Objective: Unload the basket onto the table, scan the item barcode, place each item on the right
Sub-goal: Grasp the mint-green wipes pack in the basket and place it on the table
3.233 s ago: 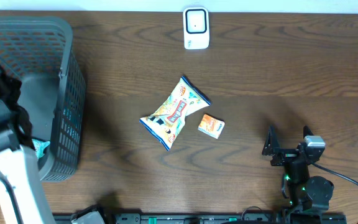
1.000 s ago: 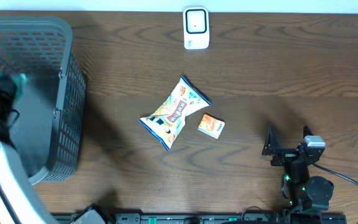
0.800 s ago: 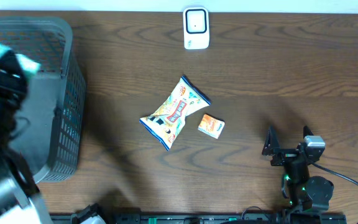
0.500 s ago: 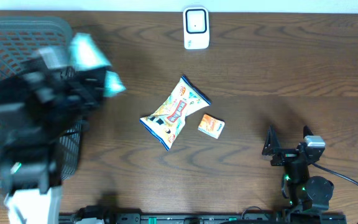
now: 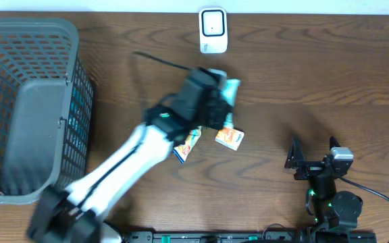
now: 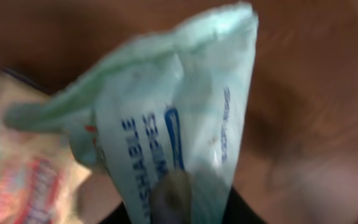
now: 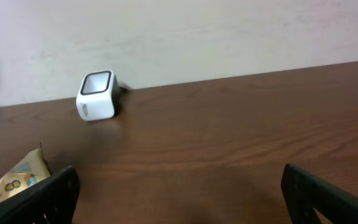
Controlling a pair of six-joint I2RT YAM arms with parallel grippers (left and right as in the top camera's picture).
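Wipes pack [image 5: 231, 86], pale green w/ blue print, sits in the L hand [image 5: 220, 100] near mid-counter, a bit below the scanner in the overhead view and off the wood. In the L wrist view the pack [image 6: 179, 124] fills most of the frame, blurred, w/ "WIPES" readable. The hand's fingers [image 6: 173, 199] pinch its lower edge, so the L hand is clamped on the pack.

Far left: grey mesh basket [image 5: 80, 115] on the counter [image 5: 356, 74], well apart from the rest. Moving right, the L arm runs diagonally up from the bottom edge and crosses over a yellow snack bag [image 5: 188, 142], which is mostly hidden under it. A corner of that bag also shows in the L wrist view [image 6: 23, 180] and at the R wrist view's lower left [image 7: 11, 180].

White scanner [image 5: 213, 30] stands at the counter's far edge, dark window up top. Pack and scanner are near but apart.

Small orange packet [image 5: 229, 137] lies flat just right of the snack bag, below the L hand.

Far right, near the front edge: R hand [image 5: 313, 150], fingers spread wide, nothing btwn them, high over bare wood.
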